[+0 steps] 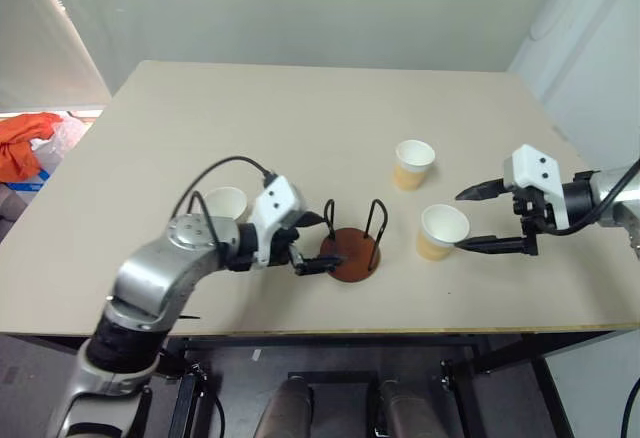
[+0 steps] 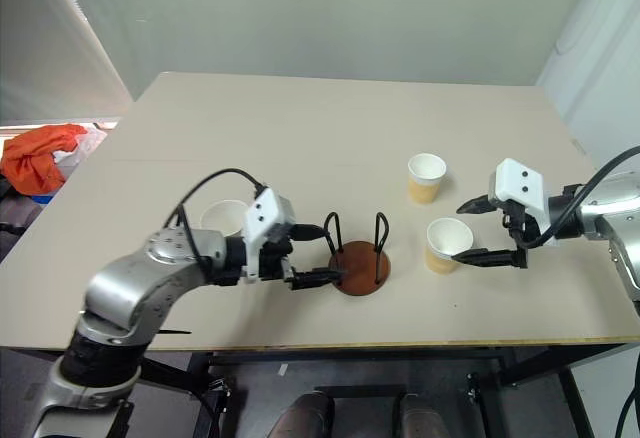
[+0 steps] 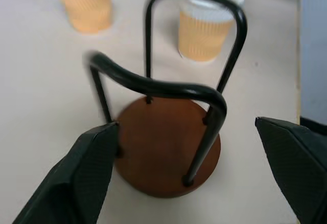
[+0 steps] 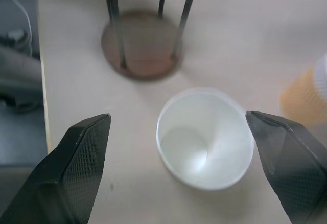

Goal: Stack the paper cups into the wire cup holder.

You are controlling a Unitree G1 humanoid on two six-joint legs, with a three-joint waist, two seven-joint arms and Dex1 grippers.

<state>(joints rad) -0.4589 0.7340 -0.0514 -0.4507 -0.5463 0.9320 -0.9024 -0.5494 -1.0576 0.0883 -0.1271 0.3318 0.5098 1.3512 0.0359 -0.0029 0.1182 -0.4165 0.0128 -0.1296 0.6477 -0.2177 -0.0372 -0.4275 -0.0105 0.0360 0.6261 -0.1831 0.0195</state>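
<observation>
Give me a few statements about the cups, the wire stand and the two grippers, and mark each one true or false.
1. The wire cup holder has no cup in it. True.
2. The right gripper is clamped shut on a cup. False: it is open, its fingers on either side of the nearest paper cup.
3. Three paper cups stand on the table. True: a second cup stands farther back, a third behind the left arm.
4. The left gripper holds a cup. False: it is open and empty, beside the holder.
</observation>
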